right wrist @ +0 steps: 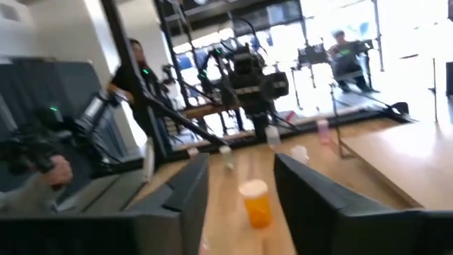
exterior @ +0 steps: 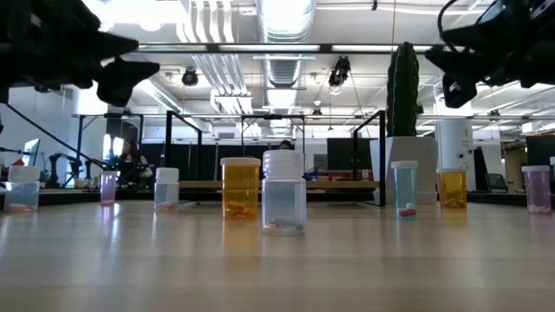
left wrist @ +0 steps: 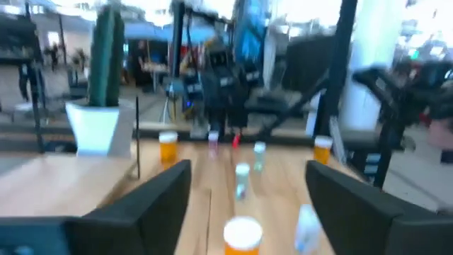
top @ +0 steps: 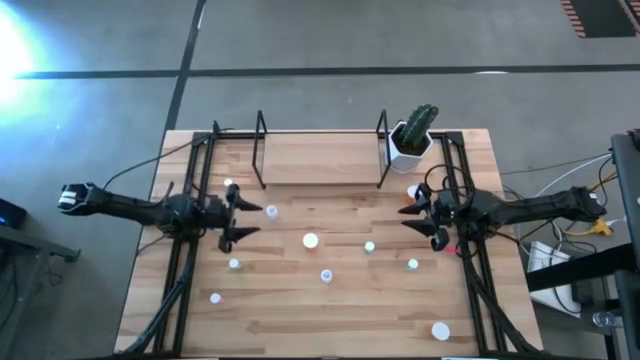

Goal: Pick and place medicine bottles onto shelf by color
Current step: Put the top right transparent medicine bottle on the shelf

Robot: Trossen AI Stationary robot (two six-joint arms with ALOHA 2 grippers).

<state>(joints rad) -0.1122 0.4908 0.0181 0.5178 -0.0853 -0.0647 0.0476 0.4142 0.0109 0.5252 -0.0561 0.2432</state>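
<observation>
Medicine bottles [exterior: 240,186] upright, caps up; shelf [top: 320,160] runs crosswise.

We see a white square pot [top: 408,147] holding a green cactus [top: 420,120] at the far right of the light wood table [top: 320,300]. Black rails [top: 180,270] run along the table's sides. Beyond it lies grey floor [top: 330,35], with cables [top: 560,225] at the right. A person [right wrist: 138,67] stands in the room.
</observation>
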